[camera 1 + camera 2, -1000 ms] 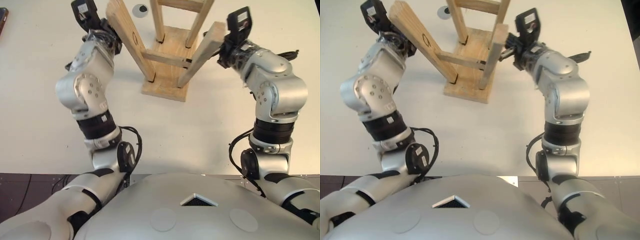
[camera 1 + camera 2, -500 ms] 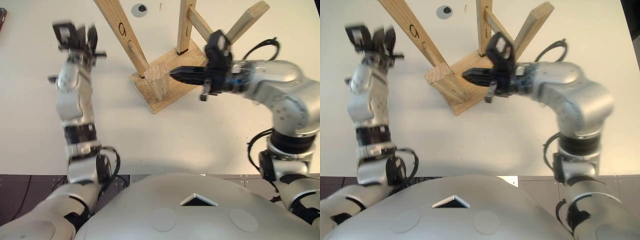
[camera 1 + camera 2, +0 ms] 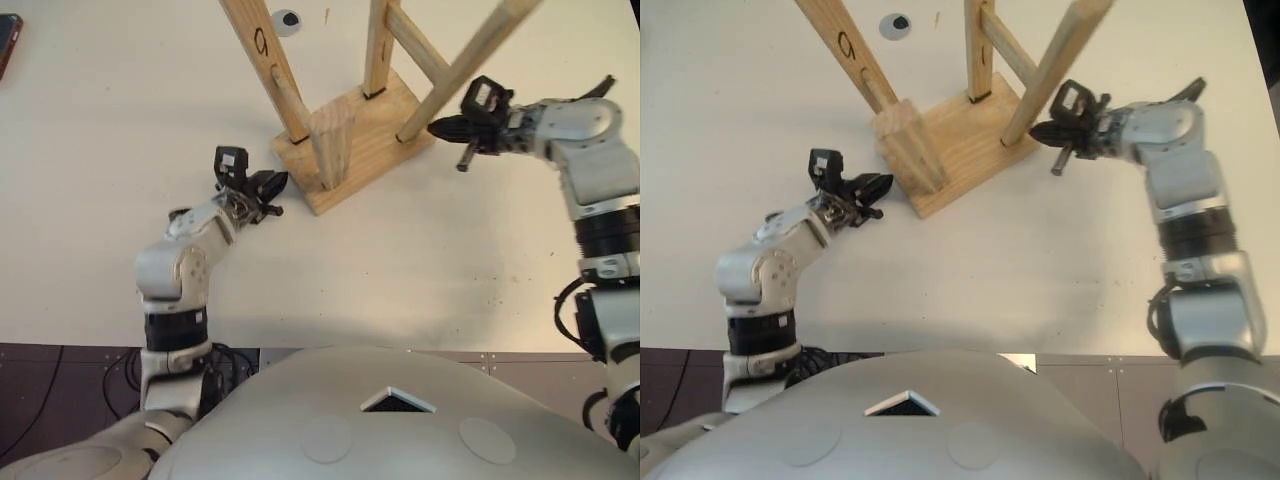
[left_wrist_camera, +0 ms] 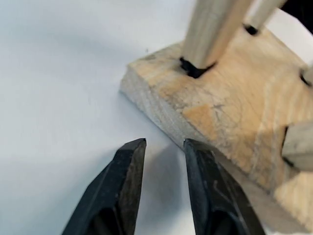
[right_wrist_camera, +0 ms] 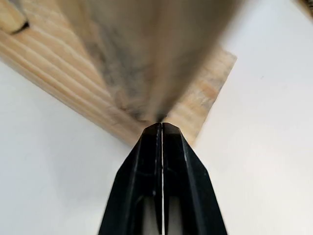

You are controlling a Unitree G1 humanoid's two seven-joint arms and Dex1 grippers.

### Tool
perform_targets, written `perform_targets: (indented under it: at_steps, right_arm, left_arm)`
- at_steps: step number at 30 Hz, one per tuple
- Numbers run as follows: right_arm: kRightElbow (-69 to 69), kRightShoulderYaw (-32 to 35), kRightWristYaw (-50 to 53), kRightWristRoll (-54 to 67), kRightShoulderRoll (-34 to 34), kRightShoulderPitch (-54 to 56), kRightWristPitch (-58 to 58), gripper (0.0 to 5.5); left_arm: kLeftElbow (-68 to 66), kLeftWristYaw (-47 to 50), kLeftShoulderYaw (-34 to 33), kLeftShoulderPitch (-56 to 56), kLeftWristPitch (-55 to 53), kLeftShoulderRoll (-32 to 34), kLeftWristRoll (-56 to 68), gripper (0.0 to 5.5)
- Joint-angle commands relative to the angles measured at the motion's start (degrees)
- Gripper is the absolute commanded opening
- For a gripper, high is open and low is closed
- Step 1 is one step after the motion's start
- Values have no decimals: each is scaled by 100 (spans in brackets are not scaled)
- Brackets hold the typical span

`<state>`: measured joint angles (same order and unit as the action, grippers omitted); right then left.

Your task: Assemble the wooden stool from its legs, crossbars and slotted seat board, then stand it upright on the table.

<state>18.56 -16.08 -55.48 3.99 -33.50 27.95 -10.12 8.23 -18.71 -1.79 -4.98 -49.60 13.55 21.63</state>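
Lowered since half a second ago, the left gripper (image 3: 277, 193) is held low over the tabletop (image 3: 420, 260), fingers parted and empty, beside the seat board's (image 3: 375, 150) near corner. The right gripper (image 3: 440, 127) has been drawn back to one leg (image 3: 460, 70), fingers pressed together on nothing. The stool (image 3: 340, 140) is set inverted toward the far edge, its legs joined by a crossbar (image 3: 415, 45). A grey disc (image 3: 287, 17) is seen behind it. Dark-rimmed slots (image 4: 193, 68) are made plain by the left wrist view.
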Motion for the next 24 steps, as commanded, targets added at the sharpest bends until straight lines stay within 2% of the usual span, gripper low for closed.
perform_targets:
  at_steps: [1, 5, 7, 8, 10, 12, 16, 21, 24]
  right_arm:
    - [0, -451, -229, -286, 309, -189, 970, 0]
    - [-234, -674, -531, -529, 43, -597, 1188, 0]
    - [188, -509, -297, -762, -114, -442, 1151, 0]
    - [433, -366, -132, -820, -132, -301, 1140, 20]
    - [869, -41, 211, -829, -170, -13, 1122, 47]
    - [920, 208, 330, -728, -177, -58, 1053, 90]
    - [897, 360, 474, -726, -114, -251, 961, 157]
    - [1108, 381, 421, -798, -117, -69, 967, 232]
    - [1323, 340, 395, -908, -167, 113, 1028, 262]
  left_arm:
    - [-2293, -783, 696, -1410, 628, 572, -722, 139]
    - [-4012, -1292, 1197, -2549, 1669, 743, -1407, 139]
    - [-4189, -1317, 1236, -2623, 1946, 877, -1598, 139]
    - [-4149, -1279, 1137, -2591, 2012, 918, -1612, 135]
    - [-3221, -1304, 592, -2178, 1987, 1016, -1211, 135]
    - [-1817, -1687, 238, -1527, 1683, 1203, -658, 171]
    - [502, -2412, 334, -370, 1118, 1632, 134, 234]
    - [804, -1977, 840, -256, 1074, 1006, 97, 300]
    - [189, -1268, 1043, -459, 1485, 276, -261, 303]
